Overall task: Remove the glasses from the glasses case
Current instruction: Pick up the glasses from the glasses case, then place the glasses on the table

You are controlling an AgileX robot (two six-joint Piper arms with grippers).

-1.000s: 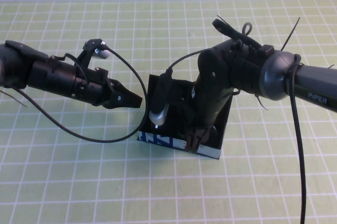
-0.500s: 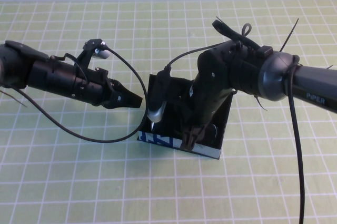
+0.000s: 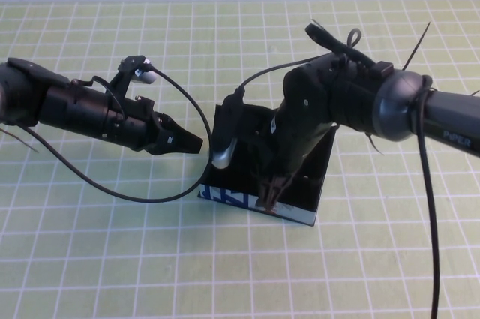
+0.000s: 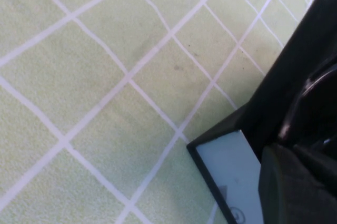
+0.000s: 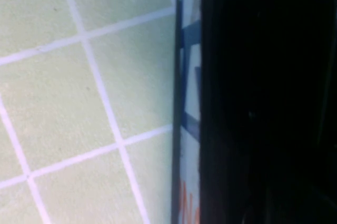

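Right gripper (image 3: 271,193) reached down inside the open glasses case (image 3: 300,215), grip state undeterminable, glasses hidden beneath; left gripper (image 3: 187,141) hovered pressed together, just left.

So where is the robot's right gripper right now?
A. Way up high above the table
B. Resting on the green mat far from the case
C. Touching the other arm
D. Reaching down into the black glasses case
D. In the high view the right gripper dips inside the open glasses case, near its printed front wall, while the left gripper hovers off to the case's left, not touching it.
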